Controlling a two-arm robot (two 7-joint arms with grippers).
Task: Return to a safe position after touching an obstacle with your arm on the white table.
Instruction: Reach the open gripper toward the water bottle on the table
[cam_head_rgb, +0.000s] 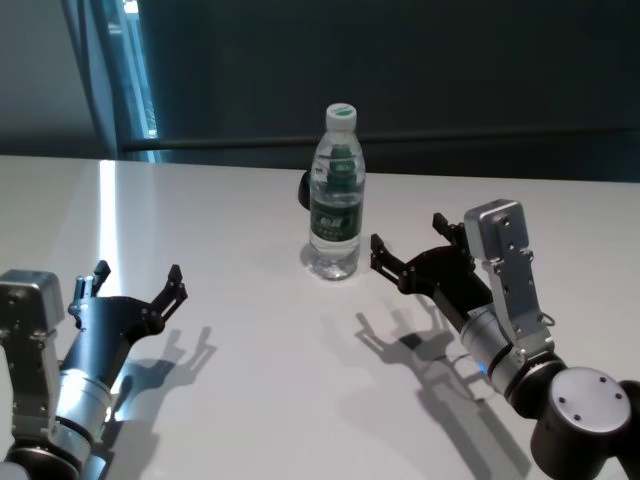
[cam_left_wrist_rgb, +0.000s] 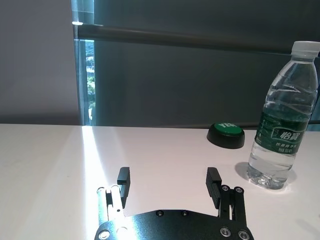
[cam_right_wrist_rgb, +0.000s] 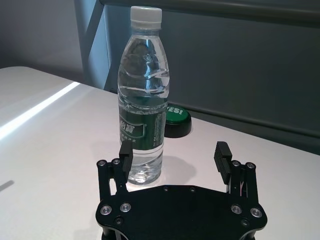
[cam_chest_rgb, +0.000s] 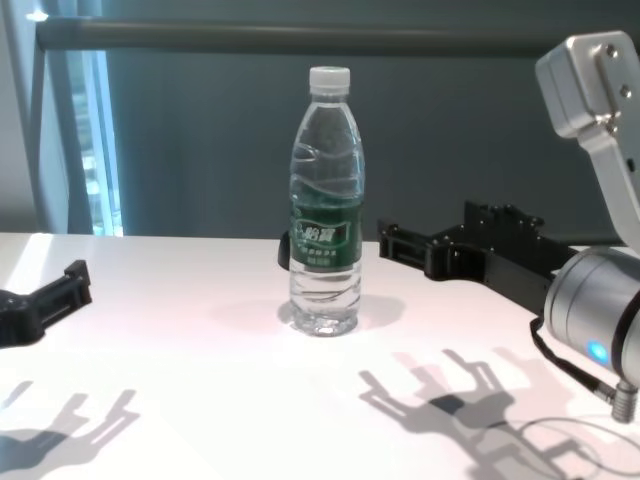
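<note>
Water bottle (cam_head_rgb: 337, 195) stands upright near the middle of the white table (cam_head_rgb: 250, 390), white cap on, dark green label band around its lower half, water visible inside. Right gripper (cam_head_rgb: 405, 250) hovers above the tabletop just beside the bottle on the robot's right, fingers spread wide and clasping nothing; a small gap shows between its nearer fingertip and the bottle in the head view, and the chest view agrees, no contact. In the right wrist view the bottle stands just ahead of the fingers, inside the span of the jaws. Left gripper (cam_head_rgb: 138, 283) low over the table on the robot's left, well apart from the bottle, fingers likewise spread and empty. A black puck with a green top (cam_left_wrist_rgb: 226, 135) sits behind the bottle.
</note>
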